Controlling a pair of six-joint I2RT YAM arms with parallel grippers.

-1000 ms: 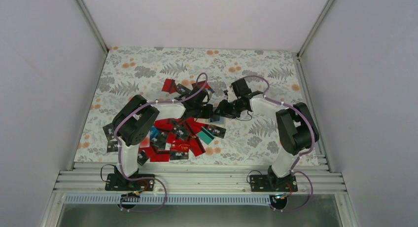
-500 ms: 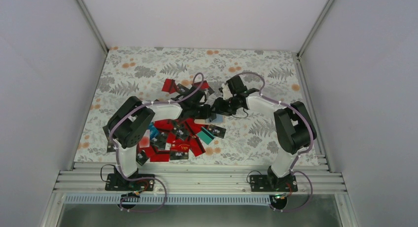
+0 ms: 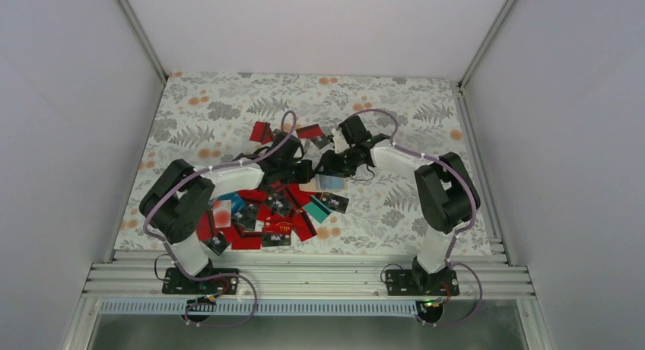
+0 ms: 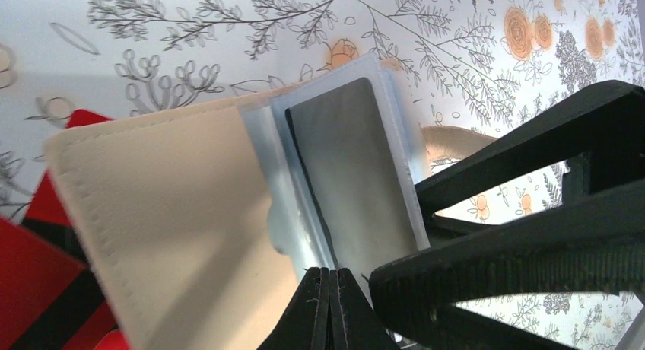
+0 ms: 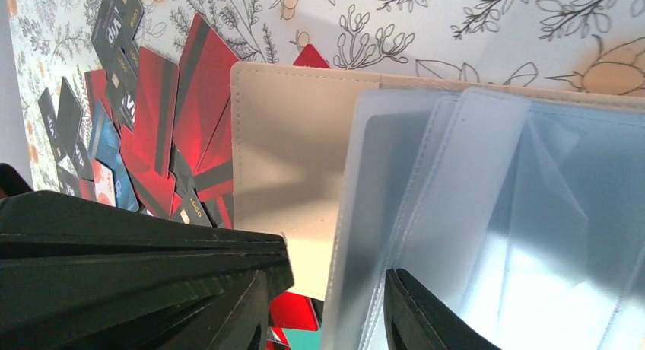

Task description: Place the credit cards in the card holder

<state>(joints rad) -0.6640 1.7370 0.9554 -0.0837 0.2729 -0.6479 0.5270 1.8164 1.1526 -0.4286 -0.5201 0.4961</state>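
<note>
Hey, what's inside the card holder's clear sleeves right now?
One dark grey card shows in the front sleeve of the card holder. The other clear sleeves look empty from the right wrist; those layered behind are covered, so unseen.

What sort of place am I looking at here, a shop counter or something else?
Probably a robot test booth: plain white walls close it in, two arms are bolted to a metal rail at the near edge, and credit cards lie heaped on a floral cloth.
</note>
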